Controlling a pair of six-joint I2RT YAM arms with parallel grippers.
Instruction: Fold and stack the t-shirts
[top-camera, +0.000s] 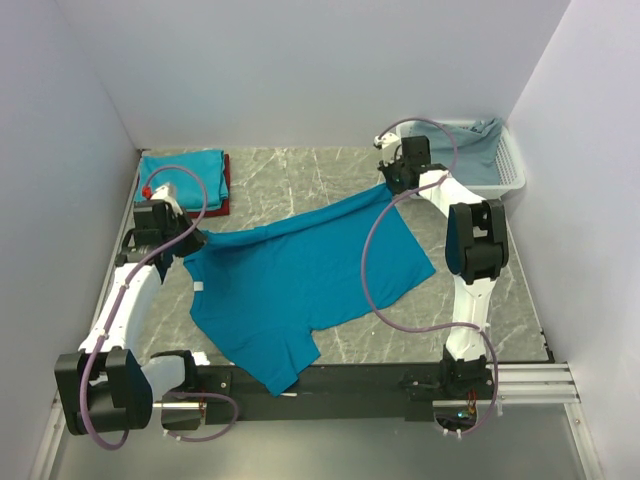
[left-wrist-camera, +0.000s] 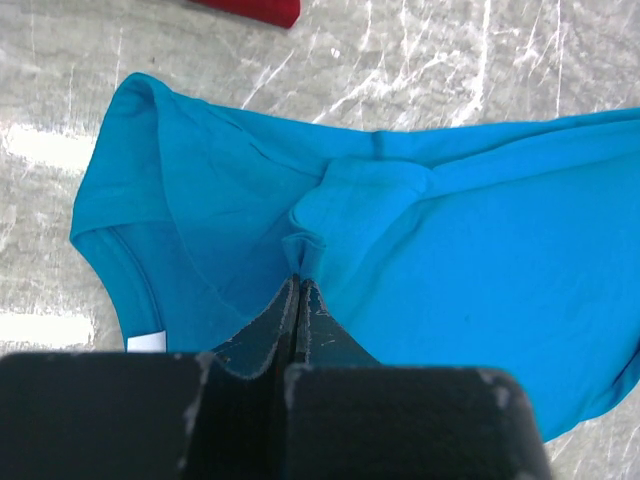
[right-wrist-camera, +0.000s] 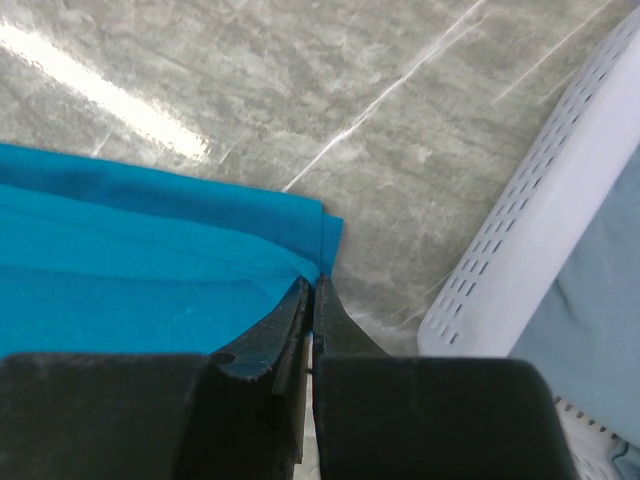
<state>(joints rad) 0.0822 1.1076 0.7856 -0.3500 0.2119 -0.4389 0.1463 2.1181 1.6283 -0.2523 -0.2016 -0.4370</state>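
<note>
So, one teal t-shirt (top-camera: 300, 290) is strung out across the bench (top-camera: 300, 180), both claws shut on it.

Left claw (left-wrist-camera: 298, 285) is clamped on a bunched fold up by the collar and shoulder. Right claw (right-wrist-camera: 312, 288) is clamped on the far corner, the hem end I think, just beside the white basket (top-camera: 510, 170). This cloth looks light and floppy, so it'll sag and wrinkle unless it's held by corners or seams and kept taut. A folded teal shirt (top-camera: 180, 168) sits on a dark red one (top-camera: 223, 190) at the far left. The small white neck label (left-wrist-camera: 146, 342) shows no writing I can read.
</note>
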